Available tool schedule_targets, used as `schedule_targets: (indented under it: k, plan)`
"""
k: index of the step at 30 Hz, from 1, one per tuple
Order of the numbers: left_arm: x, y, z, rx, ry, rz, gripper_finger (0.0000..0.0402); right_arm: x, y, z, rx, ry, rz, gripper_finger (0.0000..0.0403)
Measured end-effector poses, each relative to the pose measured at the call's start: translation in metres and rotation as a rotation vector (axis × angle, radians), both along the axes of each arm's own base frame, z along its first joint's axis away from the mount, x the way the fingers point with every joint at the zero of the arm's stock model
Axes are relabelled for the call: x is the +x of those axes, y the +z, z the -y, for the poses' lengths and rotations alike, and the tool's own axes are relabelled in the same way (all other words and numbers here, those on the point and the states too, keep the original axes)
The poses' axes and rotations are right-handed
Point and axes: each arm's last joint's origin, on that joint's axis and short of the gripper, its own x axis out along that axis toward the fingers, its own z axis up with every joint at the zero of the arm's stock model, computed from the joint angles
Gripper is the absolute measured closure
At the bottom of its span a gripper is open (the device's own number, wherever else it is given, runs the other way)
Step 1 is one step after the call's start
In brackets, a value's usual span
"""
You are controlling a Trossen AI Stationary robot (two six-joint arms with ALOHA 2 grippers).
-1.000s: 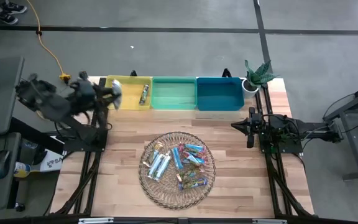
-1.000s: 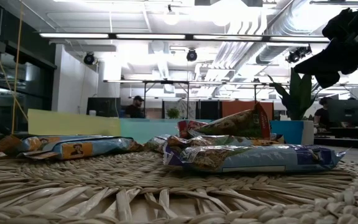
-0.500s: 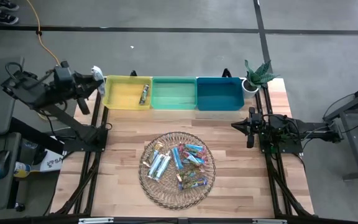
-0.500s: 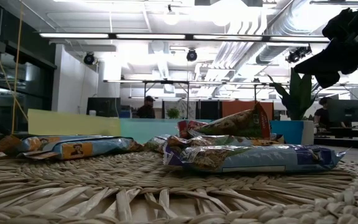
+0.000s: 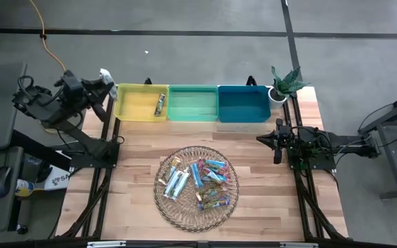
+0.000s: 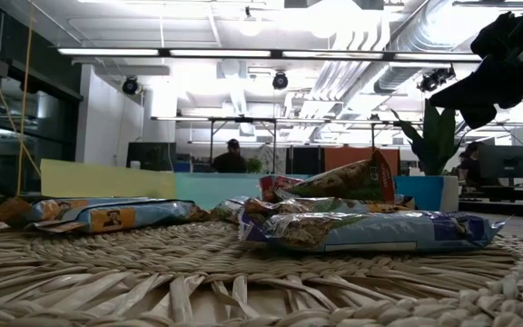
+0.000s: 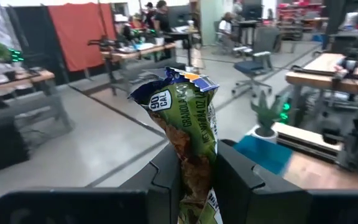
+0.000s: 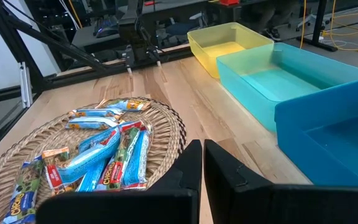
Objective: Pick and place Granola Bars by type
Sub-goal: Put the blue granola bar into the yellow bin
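Brown-silver granola bar [image 7: 188, 124] stays pinched in left claw [image 5: 102, 80], now nearer yellow bin [image 5: 142, 103].

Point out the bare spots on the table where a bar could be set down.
Bare wood lies between the bins and the wicker tray, and on both sides of the tray. The green bin and blue bin look empty; the yellow bin holds one bar. The tray is crowded with granola bars.
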Motion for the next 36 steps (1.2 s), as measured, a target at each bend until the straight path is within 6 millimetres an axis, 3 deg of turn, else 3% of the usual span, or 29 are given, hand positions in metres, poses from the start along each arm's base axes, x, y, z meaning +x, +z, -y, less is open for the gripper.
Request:
schedule_targets:
  k: [17,29,33,36]
  plan:
    - [-0.012,0.003,-0.008,0.054,0.081,-0.006,0.033,0.0,0.0,0.0,0.0,0.0,0.0,0.0402]
    - [-0.011,0.025,-0.007,0.093,0.084,0.02,0.033,0.0,0.0,0.0,0.0,0.0,0.0,0.0402]
    - [-0.004,0.029,-0.008,0.105,0.089,0.023,0.033,0.0,0.0,0.0,0.0,0.0,0.0,0.0402]
    - [0.012,0.035,-0.007,0.132,0.083,0.032,0.033,0.0,0.0,0.0,0.0,0.0,0.0,0.0402]
